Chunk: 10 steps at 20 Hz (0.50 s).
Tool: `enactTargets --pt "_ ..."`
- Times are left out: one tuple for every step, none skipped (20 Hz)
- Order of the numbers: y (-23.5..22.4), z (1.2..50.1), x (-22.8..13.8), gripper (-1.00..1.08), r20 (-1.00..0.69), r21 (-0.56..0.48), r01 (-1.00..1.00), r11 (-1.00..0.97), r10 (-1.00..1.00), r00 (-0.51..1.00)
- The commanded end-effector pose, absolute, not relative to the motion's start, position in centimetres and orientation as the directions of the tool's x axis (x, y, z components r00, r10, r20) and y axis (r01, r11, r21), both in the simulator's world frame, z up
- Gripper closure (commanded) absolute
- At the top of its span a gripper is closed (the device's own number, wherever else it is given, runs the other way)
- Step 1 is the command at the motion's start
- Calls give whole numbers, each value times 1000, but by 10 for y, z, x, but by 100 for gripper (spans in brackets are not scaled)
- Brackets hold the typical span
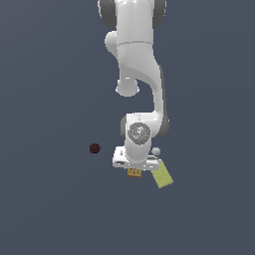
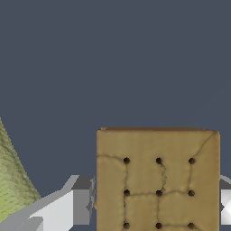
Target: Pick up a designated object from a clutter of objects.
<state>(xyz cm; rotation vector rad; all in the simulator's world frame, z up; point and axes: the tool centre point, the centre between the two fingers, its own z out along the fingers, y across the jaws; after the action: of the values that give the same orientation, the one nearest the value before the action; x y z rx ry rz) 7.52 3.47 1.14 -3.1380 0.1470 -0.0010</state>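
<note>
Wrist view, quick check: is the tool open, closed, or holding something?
Tool: fingers sit at both sides of the orange-brown box; whether they clamp it cannot be told.

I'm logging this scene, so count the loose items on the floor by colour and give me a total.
Orange-brown: 1, the box under the claw
Yellow-green: 1, the slab
Dark red: 1, the red ball
Whitish: 1, the pale ball
Total: 4
</note>
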Motion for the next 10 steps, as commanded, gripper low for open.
enactTargets --pt "35 12 75 108 1 0 -94 -996 -94 996" --pt "34 12 75 108 1 0 -94 -996 -94 996" --pt "34 13 74 108 1 0 -94 -996 -94 996" --pt "33 14 74 108 1 0 -94 -996 -94 996" --pt "32 16 73 108 1 0 -94 -996 -94 996" --pt "31 18 72 108 1 0 -94 -996 -94 996" --pt "30 21 71 108 1 0 -94 -996 -94 996" --pt "28 24 69 108 1 0 -94 -996 -94 996" --pt "26 27 68 108 1 0 -94 -996 -94 996" --pt "24 31 66 108 1 0 -94 -996 -94 996"
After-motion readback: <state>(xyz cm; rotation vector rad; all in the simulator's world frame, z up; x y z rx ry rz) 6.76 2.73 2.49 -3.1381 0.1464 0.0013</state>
